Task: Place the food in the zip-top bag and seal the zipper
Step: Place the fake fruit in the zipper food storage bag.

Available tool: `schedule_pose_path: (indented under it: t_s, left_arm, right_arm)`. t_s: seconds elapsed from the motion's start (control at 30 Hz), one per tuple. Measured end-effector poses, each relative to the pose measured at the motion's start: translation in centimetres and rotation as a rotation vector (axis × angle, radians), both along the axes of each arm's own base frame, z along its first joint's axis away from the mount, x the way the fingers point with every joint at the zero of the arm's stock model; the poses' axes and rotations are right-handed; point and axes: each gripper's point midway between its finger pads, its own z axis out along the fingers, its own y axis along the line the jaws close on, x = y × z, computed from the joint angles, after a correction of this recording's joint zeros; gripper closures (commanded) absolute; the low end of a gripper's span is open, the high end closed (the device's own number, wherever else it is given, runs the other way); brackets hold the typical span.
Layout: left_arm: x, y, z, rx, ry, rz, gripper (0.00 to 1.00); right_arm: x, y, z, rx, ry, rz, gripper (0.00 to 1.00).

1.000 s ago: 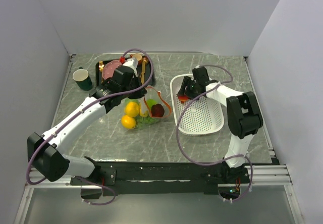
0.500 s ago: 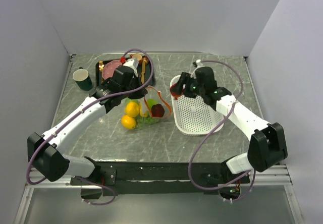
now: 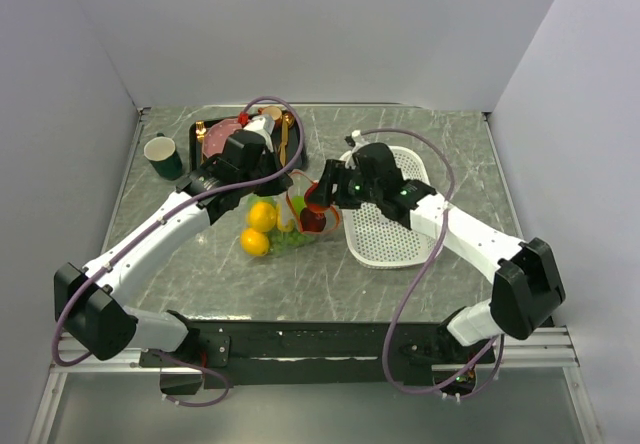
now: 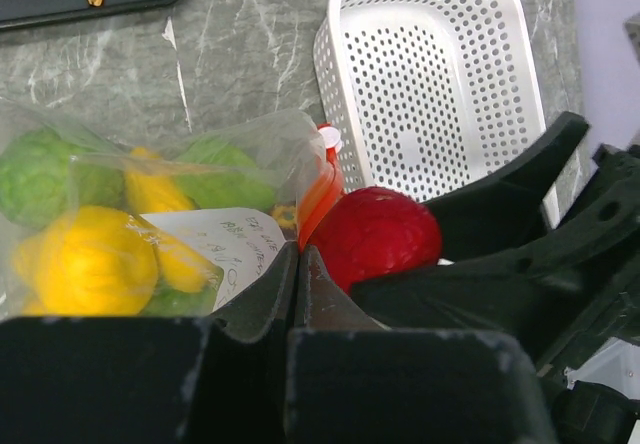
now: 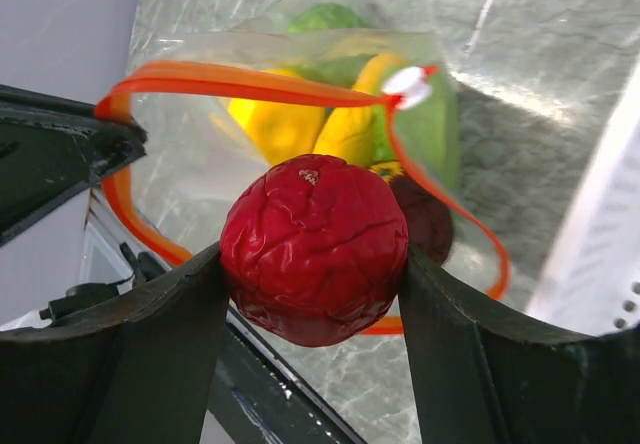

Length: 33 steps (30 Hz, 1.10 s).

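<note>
A red fruit point(image 5: 314, 234) was clamped by the right gripper point(image 5: 312, 269) above the bag point(image 5: 190, 144), its rim pinched by the left gripper point(image 4: 300, 269).

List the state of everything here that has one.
bag, open, partly filled
zipper, unsealed
red fruit, gripped at the bag's mouth
left gripper, shut on bag's rim
right gripper, shut on red fruit
basket, empty where it shows
cup, upright

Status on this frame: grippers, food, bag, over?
Left gripper shut on zip-top bag rim, mouth open. Right gripper shut on red fruit over the mouth. Zipper unsealed; nothing blocking.
</note>
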Motion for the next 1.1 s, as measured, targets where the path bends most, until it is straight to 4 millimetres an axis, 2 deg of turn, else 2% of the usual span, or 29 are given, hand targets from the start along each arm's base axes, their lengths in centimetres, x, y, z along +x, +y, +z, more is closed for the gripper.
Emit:
schedule_pose_path:
  t_s: [0.1, 0.13, 0.17, 0.27, 0.3, 0.4, 0.57, 0.67, 0.8, 0.9, 0.97, 1.0, 1.1]
  left_arm:
    - [0.0, 0.0, 0.2, -0.003, -0.004, 0.000, 0.99]
    - [-0.1, 0.1, 0.3, -0.004, -0.007, 0.000, 0.99]
    - [-0.1, 0.1, 0.4, -0.005, -0.008, 0.001, 0.99]
    - [-0.2, 0.2, 0.5, -0.007, -0.010, 0.001, 0.99]
    - [-0.3, 0.2, 0.6, -0.007, -0.011, 0.001, 0.99]
    - [-0.4, 0.4, 0.8, -0.007, -0.014, 0.004, 0.99]
    - [-0.7, 0.8, 1.4, -0.009, -0.027, 0.012, 0.99]
    - [-0.7, 0.9, 1.4, -0.007, -0.028, 0.016, 0.99]
    - [-0.7, 0.9, 1.4, -0.007, -0.030, 0.018, 0.99]
    - [-0.6, 1.0, 1.5, -0.005, -0.032, 0.022, 0.99]
    - [-0.6, 1.0, 1.5, -0.004, -0.032, 0.023, 0.99]
    - [-0.6, 1.0, 1.5, -0.004, -0.032, 0.023, 0.99]
    - [-0.6, 1.0, 1.5, -0.004, -0.032, 0.023, 0.99]
  right_arm:
    - [0.0, 1.1, -0.3, -0.004, 0.008, 0.024, 0.54]
    - [-0.1, 1.5, -0.6, -0.007, 0.015, 0.033, 0.47]
    - [-0.2, 1.8, -1.0, -0.013, 0.025, 0.041, 0.46]
    - [-0.1, 3.0, -1.9, -0.032, 0.050, 0.061, 0.29]
    - [0.0, 3.3, -2.2, -0.037, 0.056, 0.065, 0.15]
    - [-0.1, 3.5, -2.6, -0.047, 0.065, 0.072, 0.05]
    - [0.2, 3.0, -2.0, -0.069, 0.018, 0.063, 0.03]
    - [0.3, 2.2, -0.8, -0.078, -0.027, 0.042, 0.02]
    - [0.1, 0.6, 1.2, -0.077, -0.093, -0.006, 0.01]
    - [0.0, -1.0, 1.8, -0.090, -0.115, -0.052, 0.04]
    - [-0.1, -1.9, 1.3, -0.106, -0.110, -0.075, 0.07]
    - [-0.2, -2.3, 0.7, -0.118, -0.097, -0.083, 0.15]
    - [-0.9, -3.2, -1.9, -0.162, -0.034, -0.098, 0.25]
